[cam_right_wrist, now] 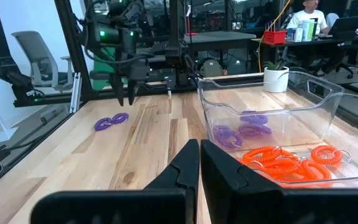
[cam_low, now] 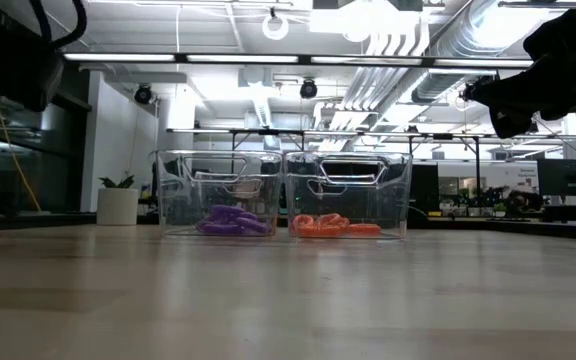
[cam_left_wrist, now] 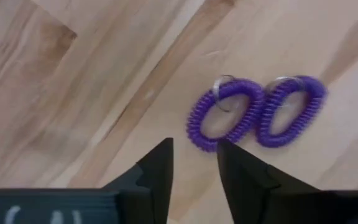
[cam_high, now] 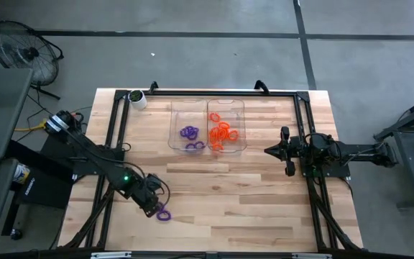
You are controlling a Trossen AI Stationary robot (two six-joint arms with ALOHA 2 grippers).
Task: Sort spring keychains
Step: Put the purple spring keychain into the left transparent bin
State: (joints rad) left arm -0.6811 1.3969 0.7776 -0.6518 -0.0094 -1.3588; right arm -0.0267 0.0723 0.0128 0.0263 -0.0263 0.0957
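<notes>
High view shows the wooden bench (cam_high: 257, 194) with two clear trays (cam_high: 207, 108) at upper middle, purple keychains (cam_high: 190, 134) in one, orange keychains (cam_high: 223, 134) in the other. Right pincer (cam_high: 268, 150) waits at middle right, fingers closed on nothing. Left pincer (cam_left_wrist: 194, 149), lower left, hangs with fingers parted just beside two purple loops (cam_left_wrist: 253, 112) lying on the bench.

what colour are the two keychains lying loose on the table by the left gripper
Purple, both of them; the left wrist view shows it best.
</notes>
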